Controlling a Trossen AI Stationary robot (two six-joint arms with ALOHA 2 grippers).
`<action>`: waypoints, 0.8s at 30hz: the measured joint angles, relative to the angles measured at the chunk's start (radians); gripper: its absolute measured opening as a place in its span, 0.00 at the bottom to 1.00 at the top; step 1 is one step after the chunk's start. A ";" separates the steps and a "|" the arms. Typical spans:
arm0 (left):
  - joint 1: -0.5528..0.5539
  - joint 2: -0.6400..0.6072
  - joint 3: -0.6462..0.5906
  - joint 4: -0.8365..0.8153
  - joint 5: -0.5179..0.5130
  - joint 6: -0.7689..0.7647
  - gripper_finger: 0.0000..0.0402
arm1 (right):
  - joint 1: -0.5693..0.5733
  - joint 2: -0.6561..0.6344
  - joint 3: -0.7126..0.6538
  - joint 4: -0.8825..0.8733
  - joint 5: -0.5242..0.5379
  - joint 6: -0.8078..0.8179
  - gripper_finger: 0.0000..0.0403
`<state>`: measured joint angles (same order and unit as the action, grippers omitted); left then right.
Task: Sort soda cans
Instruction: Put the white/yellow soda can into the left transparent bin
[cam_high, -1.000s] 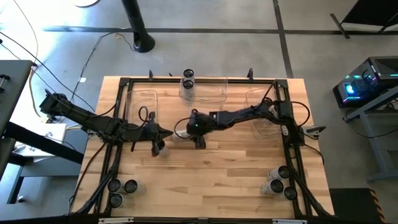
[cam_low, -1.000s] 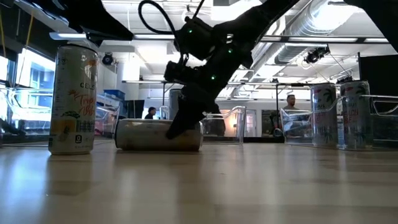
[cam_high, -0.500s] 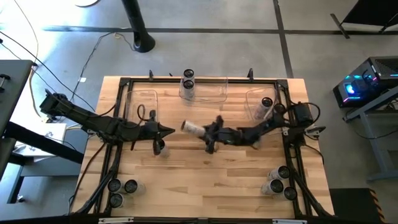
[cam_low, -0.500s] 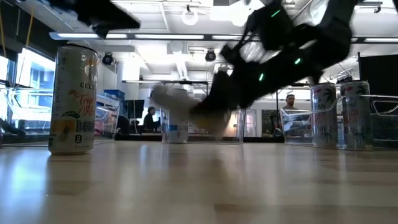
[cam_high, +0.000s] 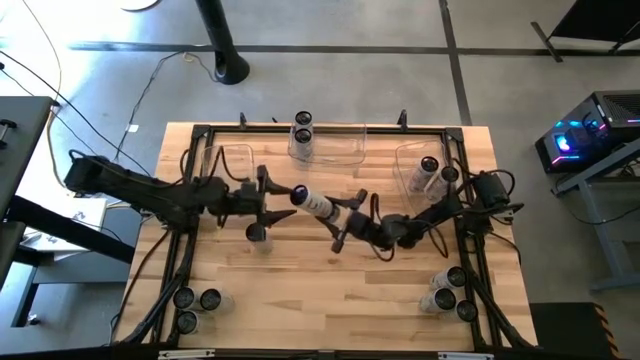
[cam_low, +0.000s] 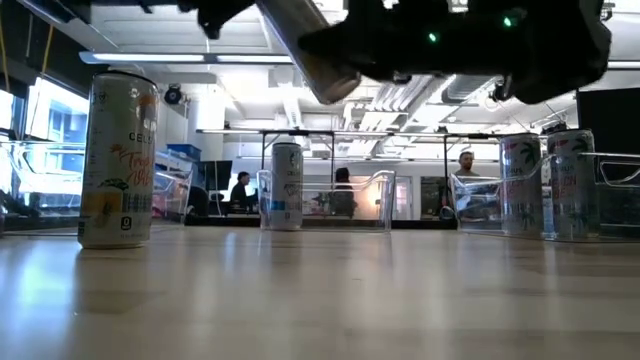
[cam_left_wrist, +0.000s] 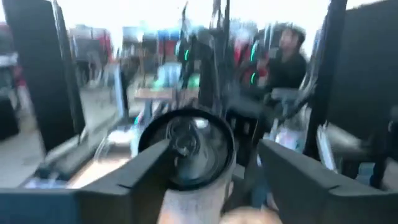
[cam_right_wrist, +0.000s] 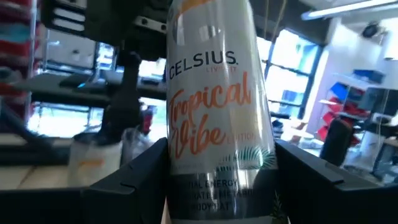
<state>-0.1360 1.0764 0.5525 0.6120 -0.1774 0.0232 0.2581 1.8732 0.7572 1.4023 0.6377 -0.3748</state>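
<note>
A soda can (cam_high: 313, 202) with silvery-white sides and orange lettering (cam_right_wrist: 211, 112) hangs in the air over the table's middle, with my right gripper (cam_high: 338, 213) shut on it. Its dark round top (cam_left_wrist: 186, 146) faces my left gripper (cam_high: 272, 195), which stands open just to the can's left; the wrist view shows a finger on either side of the top. Whether they touch it, I cannot tell. Another can (cam_high: 257, 232) stands upright on the table below the left gripper. My right gripper pinches the can's lower part (cam_right_wrist: 186, 186) between its two fingers (cam_right_wrist: 140, 171), one on each side wall. The fingers come from the table's right and lie along the can. The can is lifted clear and tilted (cam_low: 310, 50), its top end toward the table's left.
Clear bins stand along the far edge: a left one (cam_high: 230, 160), a middle one (cam_high: 335, 148) with two cans (cam_high: 301, 132), a right one (cam_high: 418, 182) with two cans (cam_high: 438, 170). Groups of cans stand at the near left (cam_high: 195, 305) and near right (cam_high: 450, 293) corners.
The can lay on its side on the table under my right gripper; the gripper has lifted it clear, drawn back toward the table's right and turned it so its top points left. My left gripper has opened and risen toward the can's top.
</note>
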 joint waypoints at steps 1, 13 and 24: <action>0.010 0.015 0.002 0.051 0.005 -0.008 0.65 | 0.000 0.000 0.016 0.002 0.012 -0.017 0.57; 0.045 0.066 0.001 0.240 -0.015 0.005 0.76 | 0.042 -0.001 0.073 0.066 0.180 -0.221 0.57; 0.044 0.045 0.000 0.213 -0.027 0.012 0.76 | 0.081 -0.006 0.100 0.161 0.143 -0.281 0.57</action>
<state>-0.0917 1.1212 0.5522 0.8254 -0.2049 0.0352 0.3391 1.8675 0.8571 1.5635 0.7804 -0.6560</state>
